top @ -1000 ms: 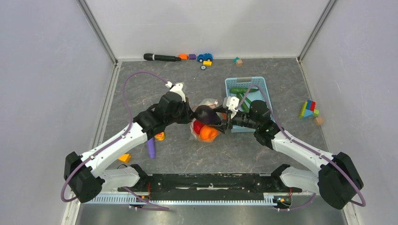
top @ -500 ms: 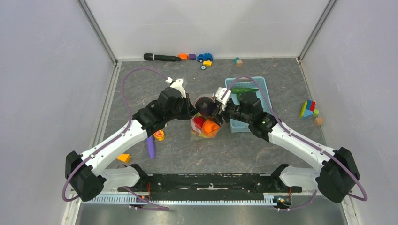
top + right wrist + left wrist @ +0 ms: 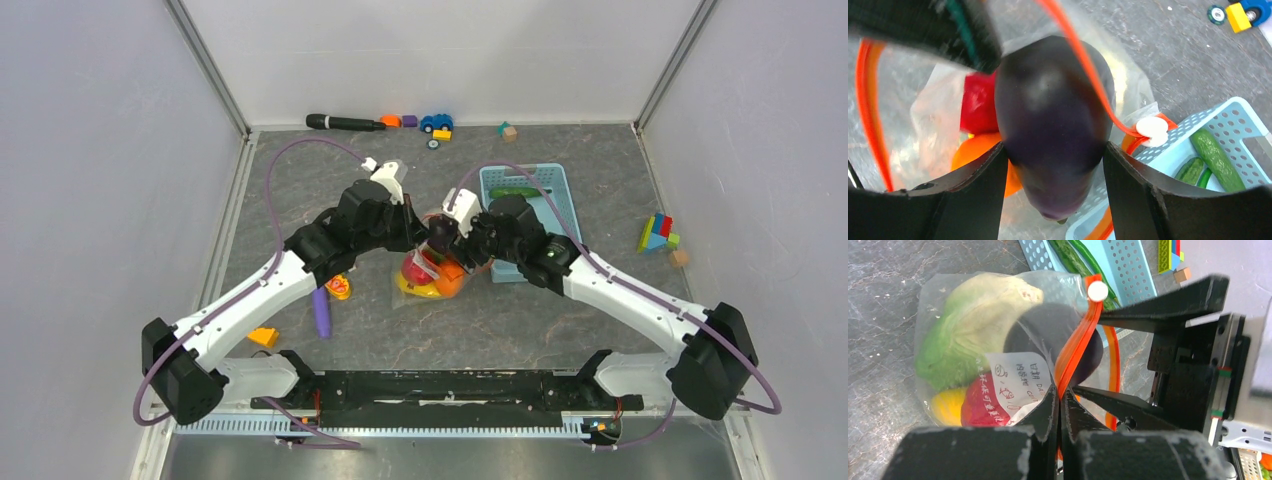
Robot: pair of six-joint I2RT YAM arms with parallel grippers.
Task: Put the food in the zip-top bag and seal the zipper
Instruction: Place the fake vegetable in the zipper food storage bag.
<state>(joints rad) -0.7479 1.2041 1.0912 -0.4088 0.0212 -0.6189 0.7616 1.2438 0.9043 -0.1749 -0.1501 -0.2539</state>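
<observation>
The clear zip-top bag [image 3: 422, 282] lies mid-table, holding a pale green cabbage [image 3: 968, 325], a red piece [image 3: 980, 407], a yellow piece [image 3: 945, 405] and an orange piece [image 3: 975, 152]. My left gripper [image 3: 1060, 400] is shut on the orange-red zipper [image 3: 1078, 340] and holds the mouth edge up; it also shows in the top view [image 3: 416, 238]. My right gripper [image 3: 1055, 149] is shut on the purple eggplant [image 3: 1053, 115], which sits in the bag's mouth between the two zipper strips. In the top view my right gripper [image 3: 441, 246] is close beside the left one.
The light blue basket [image 3: 563, 190] with green cucumbers [image 3: 1215, 157] stands just right of the bag. A purple stick [image 3: 321, 315], an orange-yellow piece [image 3: 340, 289] and a yellow piece [image 3: 265, 337] lie left. Toy blocks [image 3: 657, 235] sit right; a car [image 3: 436, 122] and black stick [image 3: 345, 123] lie at the back.
My right gripper has lowered the eggplant slightly, from over the bag into its open mouth. My left gripper has shifted slightly back, still holding the bag's edge.
</observation>
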